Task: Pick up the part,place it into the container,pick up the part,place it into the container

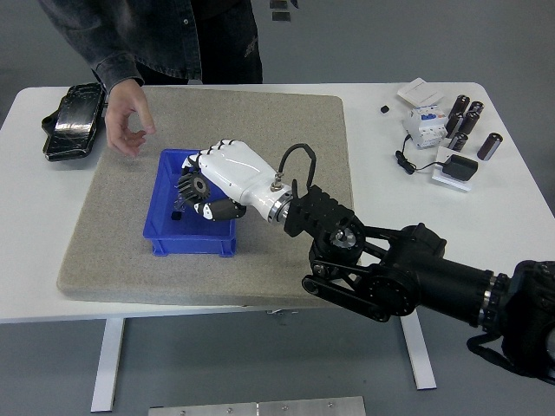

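At the far left a person's hand (127, 117) hovers with loosely curled fingers above the gray mat (286, 130), just beside the blue bin (165, 243), over which the robot's white right hand (218, 178) is clenched around a black toothed gear (192, 188).

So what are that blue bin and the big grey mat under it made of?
The blue bin looks like moulded plastic: uniform saturated colour, smooth walls, a slight sheen along the rim. The grey mat looks like felt or a similar dense fabric: matte, faintly speckled, with soft rounded corners. Foam can't be ruled out.
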`<action>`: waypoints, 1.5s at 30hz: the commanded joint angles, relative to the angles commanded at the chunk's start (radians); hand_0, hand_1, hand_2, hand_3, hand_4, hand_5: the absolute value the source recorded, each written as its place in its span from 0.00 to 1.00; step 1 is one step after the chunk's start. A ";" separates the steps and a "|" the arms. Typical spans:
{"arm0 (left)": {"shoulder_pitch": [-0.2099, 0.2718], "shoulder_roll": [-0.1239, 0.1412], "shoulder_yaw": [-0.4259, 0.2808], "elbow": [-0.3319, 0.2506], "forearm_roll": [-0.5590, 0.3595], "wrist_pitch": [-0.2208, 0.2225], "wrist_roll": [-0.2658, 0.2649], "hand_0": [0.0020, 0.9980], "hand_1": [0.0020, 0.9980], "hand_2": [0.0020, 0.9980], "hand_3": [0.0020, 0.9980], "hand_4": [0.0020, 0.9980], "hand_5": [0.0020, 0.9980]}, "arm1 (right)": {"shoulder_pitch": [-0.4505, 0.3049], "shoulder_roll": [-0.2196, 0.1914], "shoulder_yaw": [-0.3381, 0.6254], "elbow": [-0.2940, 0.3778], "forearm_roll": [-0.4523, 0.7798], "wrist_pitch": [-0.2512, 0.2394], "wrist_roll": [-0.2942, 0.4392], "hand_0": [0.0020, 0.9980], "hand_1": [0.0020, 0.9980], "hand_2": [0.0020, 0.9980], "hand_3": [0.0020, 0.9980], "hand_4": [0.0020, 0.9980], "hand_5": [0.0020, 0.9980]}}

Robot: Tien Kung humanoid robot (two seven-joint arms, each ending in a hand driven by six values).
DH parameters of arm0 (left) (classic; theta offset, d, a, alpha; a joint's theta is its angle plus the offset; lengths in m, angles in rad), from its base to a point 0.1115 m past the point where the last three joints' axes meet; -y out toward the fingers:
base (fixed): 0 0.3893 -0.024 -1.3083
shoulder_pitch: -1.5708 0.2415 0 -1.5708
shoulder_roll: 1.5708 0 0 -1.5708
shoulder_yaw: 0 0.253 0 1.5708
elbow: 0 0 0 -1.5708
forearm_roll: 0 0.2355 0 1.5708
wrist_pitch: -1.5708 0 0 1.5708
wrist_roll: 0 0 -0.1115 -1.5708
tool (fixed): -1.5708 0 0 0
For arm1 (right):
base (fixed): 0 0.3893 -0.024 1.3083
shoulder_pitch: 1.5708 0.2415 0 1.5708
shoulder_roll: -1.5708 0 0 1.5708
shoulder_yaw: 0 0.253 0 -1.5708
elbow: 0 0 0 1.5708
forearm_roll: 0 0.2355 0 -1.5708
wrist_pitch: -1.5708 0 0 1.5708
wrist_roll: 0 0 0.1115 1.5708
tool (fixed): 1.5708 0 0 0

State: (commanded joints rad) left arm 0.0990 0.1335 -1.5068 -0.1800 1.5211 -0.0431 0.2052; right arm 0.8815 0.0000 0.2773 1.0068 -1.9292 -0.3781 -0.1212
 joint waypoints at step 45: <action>0.004 -0.014 -0.007 0.000 0.021 -0.005 -0.006 0.66 0.62 0.58 0.59 0.69 0.54 | -0.127 -0.034 0.282 -0.213 0.117 -0.002 0.039 0.70 0.69 0.78 0.84 0.72 0.40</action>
State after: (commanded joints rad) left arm 0.1029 0.1199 -1.5139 -0.1800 1.5419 -0.0479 0.1996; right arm 0.7541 -0.0340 0.5596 0.7936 -1.8125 -0.3805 -0.0821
